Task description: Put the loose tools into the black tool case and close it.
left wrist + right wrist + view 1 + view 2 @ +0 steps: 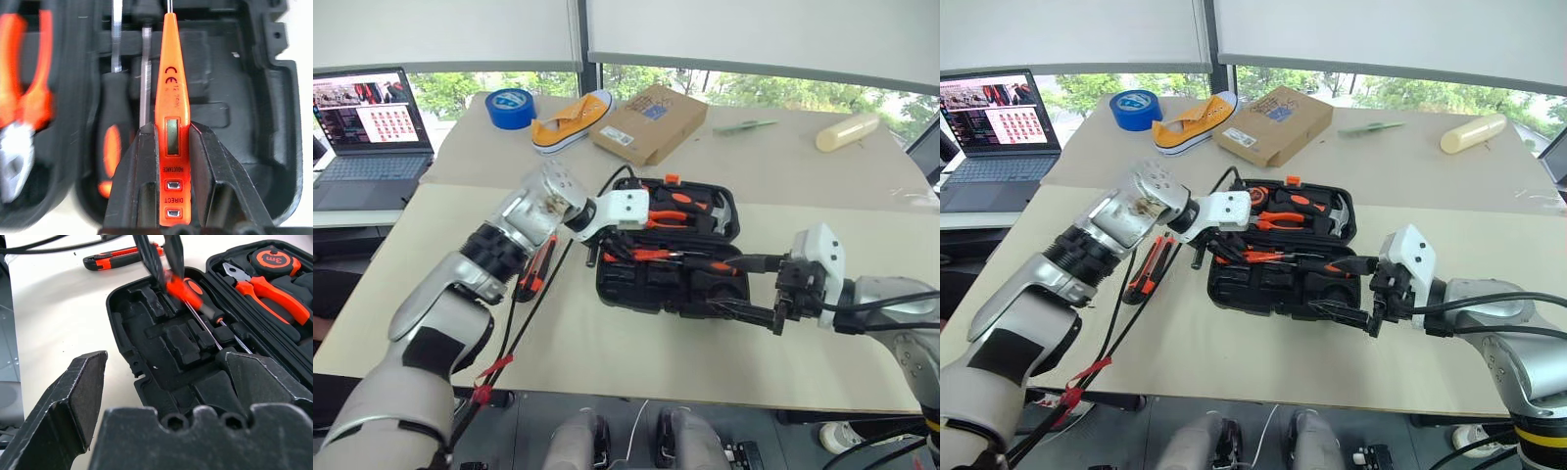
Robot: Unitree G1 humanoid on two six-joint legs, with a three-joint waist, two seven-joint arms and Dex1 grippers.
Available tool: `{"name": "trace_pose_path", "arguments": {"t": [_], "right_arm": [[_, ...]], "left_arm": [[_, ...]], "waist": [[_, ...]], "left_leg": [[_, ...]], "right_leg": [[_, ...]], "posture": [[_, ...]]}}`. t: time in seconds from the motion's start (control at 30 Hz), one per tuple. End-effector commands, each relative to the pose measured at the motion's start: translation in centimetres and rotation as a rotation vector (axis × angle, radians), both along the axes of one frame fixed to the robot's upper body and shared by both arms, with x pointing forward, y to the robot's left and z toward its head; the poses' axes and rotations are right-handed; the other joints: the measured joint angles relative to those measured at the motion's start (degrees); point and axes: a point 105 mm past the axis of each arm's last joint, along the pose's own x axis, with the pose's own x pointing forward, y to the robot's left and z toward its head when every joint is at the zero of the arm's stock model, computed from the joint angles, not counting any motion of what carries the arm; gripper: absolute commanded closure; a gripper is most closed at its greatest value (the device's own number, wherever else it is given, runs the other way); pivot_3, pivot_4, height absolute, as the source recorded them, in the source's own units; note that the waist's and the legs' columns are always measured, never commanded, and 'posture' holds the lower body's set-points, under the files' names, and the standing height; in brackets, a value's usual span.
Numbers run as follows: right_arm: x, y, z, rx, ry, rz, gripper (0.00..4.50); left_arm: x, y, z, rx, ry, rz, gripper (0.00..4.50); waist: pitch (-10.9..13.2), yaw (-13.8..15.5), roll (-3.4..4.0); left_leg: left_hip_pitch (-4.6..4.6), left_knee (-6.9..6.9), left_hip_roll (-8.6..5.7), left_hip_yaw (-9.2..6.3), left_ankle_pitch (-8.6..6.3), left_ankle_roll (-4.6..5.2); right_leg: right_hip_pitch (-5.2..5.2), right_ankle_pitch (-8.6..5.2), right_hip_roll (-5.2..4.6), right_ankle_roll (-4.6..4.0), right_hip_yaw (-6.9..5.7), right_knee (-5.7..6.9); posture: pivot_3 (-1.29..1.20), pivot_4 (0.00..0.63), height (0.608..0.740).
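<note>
- Beige tabletop is seen beneath a window with lowered blinds; an open laptop is set at the far left edge
- Lying open in the middle of the table is the black moulded-plastic tool case; its far half is seen packed with orange-handled pliers and an orange-faced tape measure
- Two orange-and-black-handled screwdrivers are seen seated in slots of the near half
- Clamped between the fingers of the left gripper is the thin orange tester screwdriver, its tip pointed right over the case's near half, just beside the seated screwdrivers
- An orange-and-black utility knife is left on the bare table, just beside the case's left edge
- The right gripper is held with its fingers spread wide and nothing between them, at the case's right edge
- Well behind the case are seen a big blue tape roll, a yellow-and-white sneaker and a brown cardboard box; a pale cylinder is lying at the far right
</note>
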Motion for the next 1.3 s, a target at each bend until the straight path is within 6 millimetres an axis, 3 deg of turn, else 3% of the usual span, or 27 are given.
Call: {"name": "trace_pose_path", "arguments": {"t": [0.03, 0.5, 0.57, 0.6, 0.8, 0.9, 1.0, 1.23, 1.3], "right_arm": [[-0.6, -0.2, 1.1, 0.016, -0.046, -0.015, 0.00], [-0.6, -0.4, 0.8, 0.031, -0.055, -0.065, 0.00], [-0.5, -0.4, 0.9, 0.044, -0.056, -0.070, 0.00], [-0.5, -0.4, 0.9, 0.049, -0.054, -0.072, 0.00], [-0.7, -0.2, 0.6, 0.061, -0.036, -0.065, 0.00], [-0.6, -0.3, 0.5, 0.061, -0.032, -0.067, 0.00], [-0.5, -0.4, 0.5, 0.056, -0.030, -0.068, 0.00], [-0.2, -0.6, 0.5, 0.034, -0.036, -0.064, 0.00], [-0.2, -0.6, 0.6, 0.032, -0.035, -0.061, 0.00]], "left_arm": [[0.8, -0.3, 0.3, 0.039, -0.031, -0.002, 4.09], [0.8, -0.9, -1.3, 0.132, 0.046, -0.013, 4.09], [0.8, -1.0, -0.5, 0.105, 0.045, -0.009, 3.09], [0.7, -0.9, 0.1, 0.088, 0.053, -0.011, 2.90], [-1.3, 0.5, 4.2, -0.044, 0.119, -0.060, 0.67], [-1.7, 1.8, 4.8, -0.112, 0.105, -0.057, 0.67], [-1.0, 2.2, 4.1, -0.190, 0.085, -0.009, 1.70], [0.0, 0.9, 2.6, -0.392, 0.049, 0.078, 4.39], [0.3, 0.6, 1.6, -0.417, 0.033, 0.102, 4.46]], "waist": [[0.00, 0.00, 0.00], [0.00, -0.10, -0.02], [0.00, -0.14, -0.02], [-0.01, -0.20, -0.02], [0.00, -0.75, -0.02], [0.00, -0.90, -0.01], [-0.01, -0.78, 0.01], [0.00, -0.38, -0.02], [-0.01, -0.45, -0.01]], "left_leg": [[-0.02, 0.01, 0.00, 0.00, 0.00, 0.01], [-0.10, 0.21, 0.02, -0.11, -0.09, 0.17], [-0.12, 0.23, 0.02, -0.11, -0.10, 0.18], [-0.12, 0.23, 0.02, -0.12, -0.10, 0.19], [-0.29, 0.31, 0.05, -0.14, -0.10, 0.19], [-0.19, 0.29, 0.05, -0.14, -0.10, 0.18], [-0.10, 0.34, 0.04, -0.14, -0.10, 0.19], [-0.28, 0.75, 0.01, -0.24, -0.16, 0.29], [-0.25, 0.75, 0.00, -0.23, -0.16, 0.30]], "right_leg": [[-0.01, 0.00, 0.00, 0.00, 0.00, 0.00], [0.00, 0.02, -0.02, 0.02, 0.05, 0.03], [0.00, 0.02, -0.02, 0.02, 0.05, 0.03], [-0.01, 0.02, -0.02, 0.02, 0.06, 0.03], [-0.16, 0.04, -0.01, -0.01, 0.06, 0.08], [-0.10, 0.03, -0.02, 0.00, 0.09, 0.08], [0.01, 0.03, -0.03, 0.00, 0.10, 0.12], [-0.01, 0.02, -0.03, 0.05, 0.16, 0.42], [-0.01, 0.02, -0.03, 0.05, 0.18, 0.44]], "posture": [[0.00, 0.150, 0.731], [0.00, 0.150, 0.731], [0.00, 0.150, 0.731], [0.00, 0.150, 0.731], [0.00, 0.150, 0.731], [0.00, 0.150, 0.731], [0.00, 0.150, 0.731], [0.00, 0.150, 0.731], [0.00, 0.150, 0.731]]}}
